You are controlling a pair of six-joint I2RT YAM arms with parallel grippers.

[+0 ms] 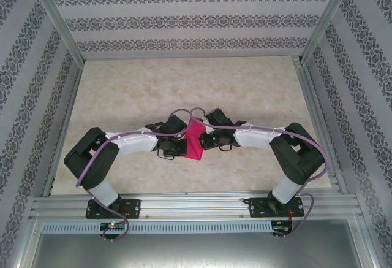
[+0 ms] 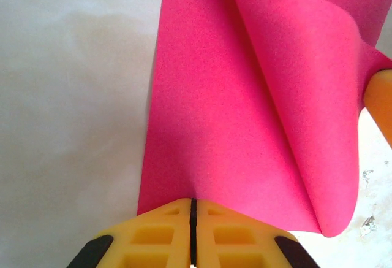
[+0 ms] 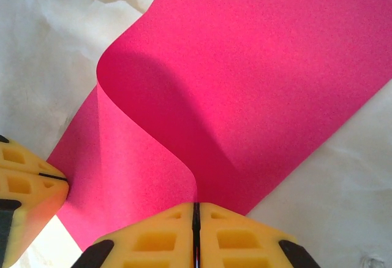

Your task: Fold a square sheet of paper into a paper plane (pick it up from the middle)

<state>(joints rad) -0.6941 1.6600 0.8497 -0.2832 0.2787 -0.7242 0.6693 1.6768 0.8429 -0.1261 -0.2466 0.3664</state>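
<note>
Camera up top: square sheet of paper (image 1: 195,140) at the middle of the table (image 1: 184,84), squeezed between left gripper (image 1: 182,140) and right gripper (image 1: 207,138). Left wrist: clamped shut on its edge, flap curling over. Right wrist: same clamp, loose roll; crooked crease or tear likely if yanked apart.
</note>
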